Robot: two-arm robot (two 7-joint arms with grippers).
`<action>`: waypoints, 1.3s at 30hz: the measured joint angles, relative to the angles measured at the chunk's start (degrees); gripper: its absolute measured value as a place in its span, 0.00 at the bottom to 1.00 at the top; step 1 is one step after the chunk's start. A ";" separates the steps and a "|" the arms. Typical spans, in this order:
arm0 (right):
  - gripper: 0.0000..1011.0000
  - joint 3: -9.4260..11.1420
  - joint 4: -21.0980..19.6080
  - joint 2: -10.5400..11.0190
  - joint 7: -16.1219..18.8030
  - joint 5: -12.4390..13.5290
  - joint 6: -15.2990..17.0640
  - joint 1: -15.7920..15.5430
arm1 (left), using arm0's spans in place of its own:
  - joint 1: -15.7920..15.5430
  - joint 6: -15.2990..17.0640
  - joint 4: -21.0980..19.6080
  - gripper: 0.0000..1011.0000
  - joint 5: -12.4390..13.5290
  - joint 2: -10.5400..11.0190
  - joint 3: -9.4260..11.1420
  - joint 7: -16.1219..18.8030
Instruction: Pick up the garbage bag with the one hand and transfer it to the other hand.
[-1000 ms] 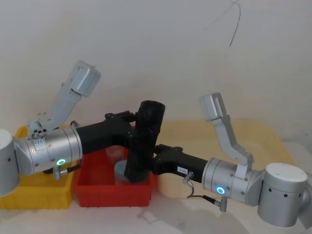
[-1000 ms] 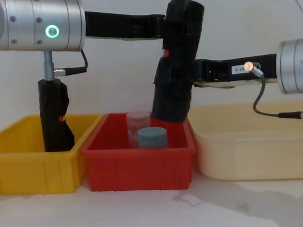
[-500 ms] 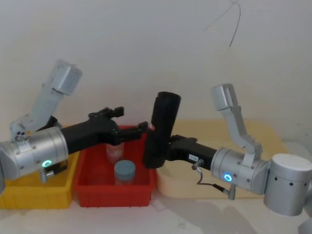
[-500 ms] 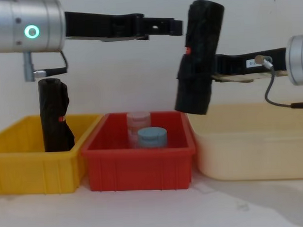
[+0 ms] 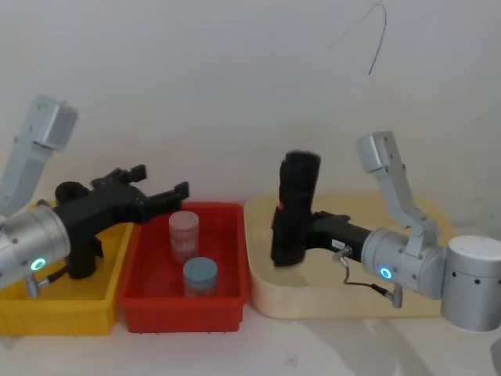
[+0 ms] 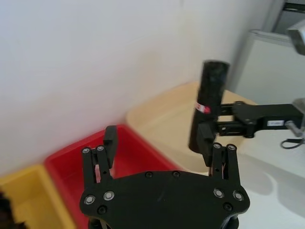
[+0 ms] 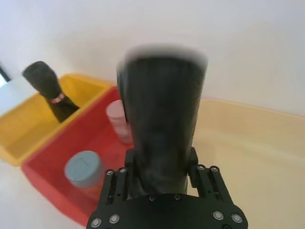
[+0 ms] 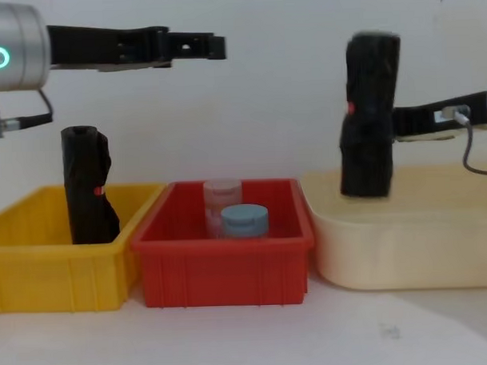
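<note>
The garbage bag (image 5: 294,205), a tall black roll with a small red mark, hangs nearly upright over the left part of the cream tray (image 5: 407,305). My right gripper (image 5: 301,229), on the blue-ringed arm, is starting to open around its lower half. In the chest view the garbage bag (image 8: 370,114) sits just above the tray rim, with the right gripper (image 8: 393,123) around it from the right. The right wrist view has the garbage bag (image 7: 162,119) between the right gripper (image 7: 161,169) fingers. My left gripper (image 5: 160,185), on the green-ringed arm, stands open and empty above the red bin, well apart from the bag; its fingers (image 6: 97,155) are spread.
A second black roll (image 8: 87,185) stands in the yellow bin (image 8: 38,270). The red bin (image 8: 230,271) in the middle holds a clear jar (image 8: 222,191) and a blue-lidded jar (image 8: 245,218). A white wall rises close behind the bins.
The left gripper let go of the bag, opened and drew back to the left. The right gripper carried the bag rightward, from above the red bin to over the cream tray.
</note>
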 joint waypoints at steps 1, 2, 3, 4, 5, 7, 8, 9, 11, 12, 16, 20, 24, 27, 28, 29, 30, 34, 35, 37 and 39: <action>0.60 0.00 0.33 0.14 -0.32 -0.35 -0.06 0.20 | 0.21 -0.02 -0.08 0.99 0.00 0.06 -0.22 0.43; 0.62 0.00 0.45 0.18 -0.42 -0.46 -0.09 0.27 | 0.38 -0.06 -0.16 0.99 0.00 0.11 -0.44 0.98; 0.66 0.00 0.58 0.23 -0.52 -0.54 -0.11 0.33 | 0.74 -0.13 -0.27 0.99 0.00 0.24 -0.85 1.61; 0.70 0.00 0.65 0.24 -0.60 -0.62 -0.16 0.37 | 0.95 -0.19 -0.34 0.99 0.00 0.31 -1.09 2.12; 0.72 0.05 0.77 0.25 -0.64 -0.66 -0.23 0.42 | 1.24 -0.29 -0.41 0.99 0.00 0.43 -1.40 2.77; 0.77 0.12 0.88 0.25 -0.65 -0.67 -0.30 0.43 | 1.59 -0.41 -0.48 0.99 0.00 0.56 -1.80 3.61; 0.80 0.20 0.96 0.22 -0.65 -0.65 -0.44 0.43 | 1.59 -0.41 -0.48 0.99 0.00 0.56 -1.80 3.61; 0.84 0.24 0.98 0.20 -0.64 -0.62 -0.50 0.43 | 1.84 -0.52 -0.58 0.99 0.01 0.65 -2.08 4.13; 0.89 0.31 0.99 0.17 -0.64 -0.53 -0.72 0.42 | 2.11 -0.62 -0.63 0.99 0.02 0.76 -2.38 4.69; 0.90 0.32 0.99 0.17 -0.64 -0.52 -0.80 0.41 | 2.11 -0.62 -0.63 0.99 0.02 0.76 -2.38 4.69; 0.99 0.33 0.76 0.19 -0.64 -0.51 -1.42 0.24 | 2.55 -0.78 -0.74 0.99 0.03 0.91 -2.88 5.65; 0.99 0.37 0.05 0.24 -1.18 -0.87 -2.99 -0.13 | 2.80 -0.86 -0.81 0.99 0.03 0.99 -3.16 6.20; 0.99 0.63 -0.89 0.29 -1.86 -1.46 -4.38 -0.49 | 3.01 -0.95 -0.86 0.99 0.04 1.09 -3.40 6.70; 0.99 0.86 -1.93 0.39 -2.39 -2.05 -5.52 -0.75 | 3.11 -1.00 -0.88 0.99 0.05 1.13 -3.53 6.93; 0.99 0.89 -2.21 0.44 -2.49 -2.24 -5.83 -0.81 | 3.11 -1.00 -0.88 0.99 0.05 1.13 -3.53 6.93; 0.99 0.91 -2.55 0.51 -2.52 -2.34 -5.97 -0.86 | 3.15 -1.01 -0.89 0.99 0.06 1.14 -3.57 7.04; 0.99 0.94 -3.27 0.65 -2.57 -2.62 -6.40 -0.97 | 3.17 -1.01 -0.89 0.99 0.06 1.15 -3.59 7.08; 0.99 0.86 -4.98 1.12 -2.44 -3.26 -7.29 -1.23 | 3.26 -1.03 -0.92 0.99 0.08 1.18 -3.71 7.29; 0.99 0.69 -5.77 1.35 -2.13 -3.47 -7.51 -1.37 | 3.28 -1.04 -0.93 0.99 0.08 1.18 -3.73 7.31; 0.99 0.49 -6.40 1.57 -1.83 -3.63 -7.60 -1.46 | 3.31 -1.05 -0.94 0.99 0.09 1.19 -3.77 7.40; 0.99 0.09 -7.50 1.94 -1.11 -3.84 -7.69 -1.61 | 3.33 -1.05 -0.95 0.99 0.09 1.20 -3.79 7.45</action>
